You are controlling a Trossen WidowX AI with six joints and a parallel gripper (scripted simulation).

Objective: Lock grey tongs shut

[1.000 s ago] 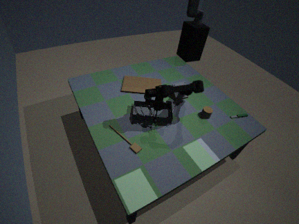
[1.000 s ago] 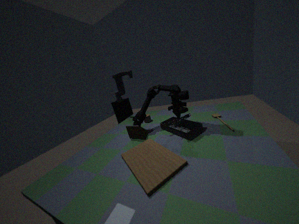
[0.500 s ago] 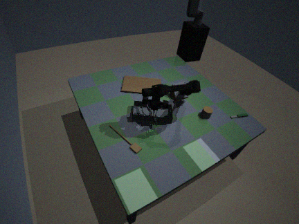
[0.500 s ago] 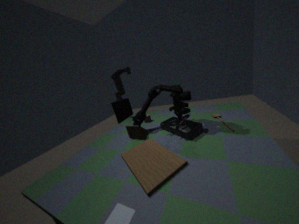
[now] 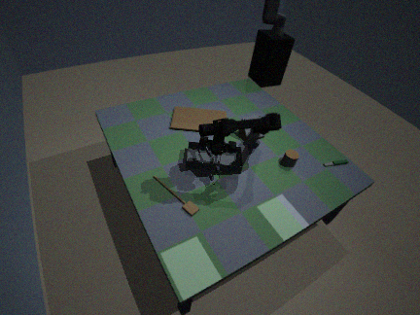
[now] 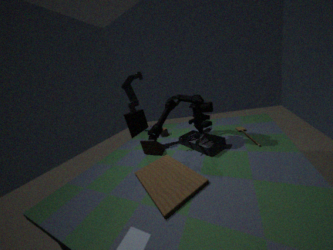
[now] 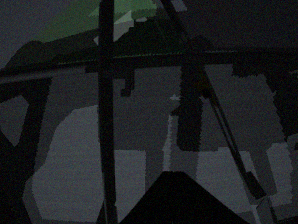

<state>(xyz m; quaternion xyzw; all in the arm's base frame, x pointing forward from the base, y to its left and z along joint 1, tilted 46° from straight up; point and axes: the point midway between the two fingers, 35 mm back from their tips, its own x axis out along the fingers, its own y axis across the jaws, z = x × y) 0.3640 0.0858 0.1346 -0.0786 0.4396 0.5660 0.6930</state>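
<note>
The roasting tin (image 5: pixel 224 170) (image 6: pixel 216 151) is dark and stands near the middle of the table. The tongs (image 7: pixel 106 115) show in the wrist view as two long dark arms spread apart and crossing the tin's rim; their hinge and tips are hard to make out. In the top and exterior views they are lost in the dark. My gripper (image 6: pixel 200 130) (image 7: pixel 172 181) points down over the tin. It is shut, and I see nothing held in it; in the wrist view its dark wedge lies between the two arms. The wooden board (image 5: pixel 192 118) (image 6: pixel 169 185) lies flat, apart from the tin, and bears nothing that I see.
A long-handled wooden tool (image 5: pixel 191 208) (image 6: pixel 252 137) lies beside the tin. A short round block (image 5: pixel 292 156) and a small green-handled tool (image 5: pixel 339 162) lie on the other side. A black box (image 5: pixel 271 58) (image 6: pixel 136 123) with a jointed dark part stands near the table's edge.
</note>
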